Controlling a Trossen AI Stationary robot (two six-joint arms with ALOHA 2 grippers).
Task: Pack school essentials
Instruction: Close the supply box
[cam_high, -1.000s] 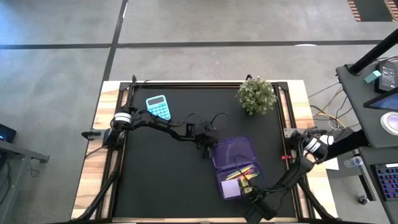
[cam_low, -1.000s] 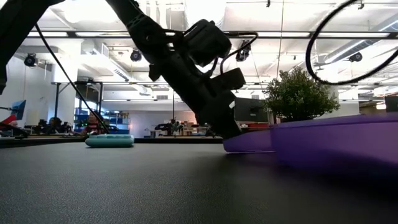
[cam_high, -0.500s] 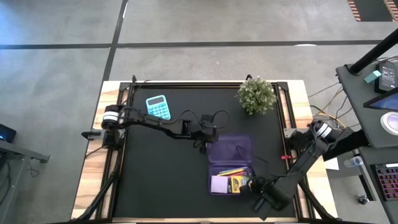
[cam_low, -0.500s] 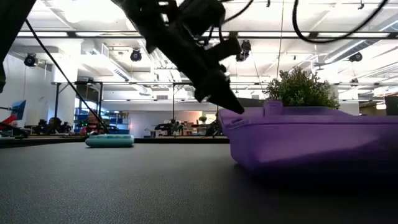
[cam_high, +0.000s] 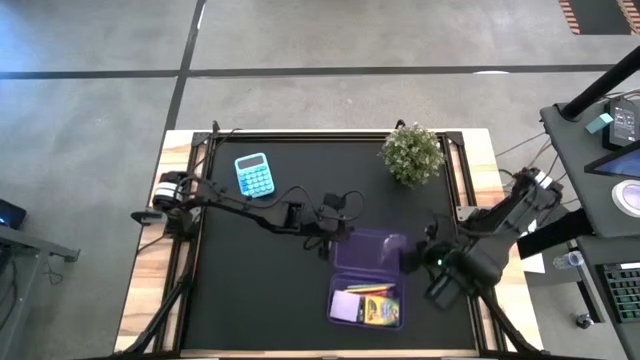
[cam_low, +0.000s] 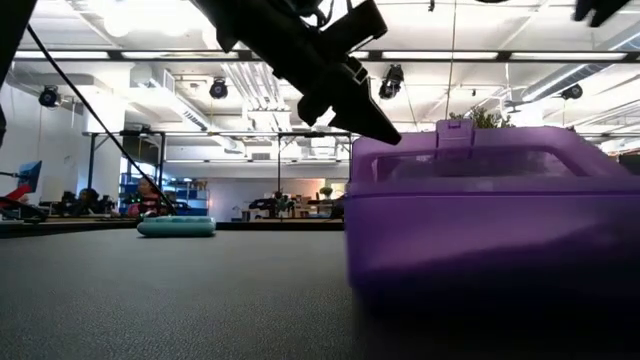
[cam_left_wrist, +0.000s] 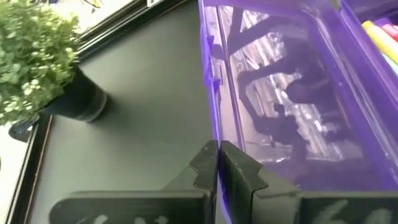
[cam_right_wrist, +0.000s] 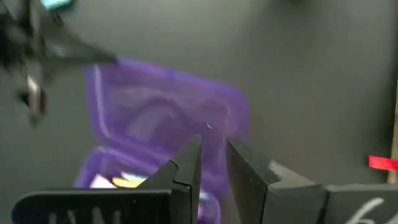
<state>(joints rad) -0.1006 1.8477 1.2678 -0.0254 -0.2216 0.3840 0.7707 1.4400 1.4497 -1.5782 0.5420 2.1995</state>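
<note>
The translucent purple case (cam_high: 365, 280) stands open on the mat, its base flat on the table. In the base lie a pale note pad (cam_high: 345, 306), a yellow crayon box (cam_high: 381, 313) and thin pens (cam_high: 371, 290). The lid (cam_high: 366, 250) is tipped up at the far side and stands tall in the low view (cam_low: 480, 170). My left gripper (cam_high: 328, 242) is shut on the lid's left edge. My right gripper (cam_high: 427, 262) hovers just right of the case, fingers a narrow gap apart, with nothing between them (cam_right_wrist: 213, 149). My left gripper pinches the lid's thin rim (cam_left_wrist: 217, 134) between its two fingers (cam_left_wrist: 204, 163), at the lid's left side. It comes slanting down from the table's left (cam_low: 385, 132). The lid is raised off the table on its hinge, and the base stays on the mat.
A teal calculator (cam_high: 254, 172) lies toward the far left of the mat. A bushy potted plant (cam_high: 412, 152) stands at the far right corner. Black rails (cam_high: 160, 240) frame the black mat. The mat's near left part holds nothing.
My right gripper has moved from the near edge beside the case's base up and toward the far edge, ending right of the case. The case has turned square and slid toward the table's left and near edge. Its lid has risen from lying flat to tipped up, and my left gripper rose with it.
</note>
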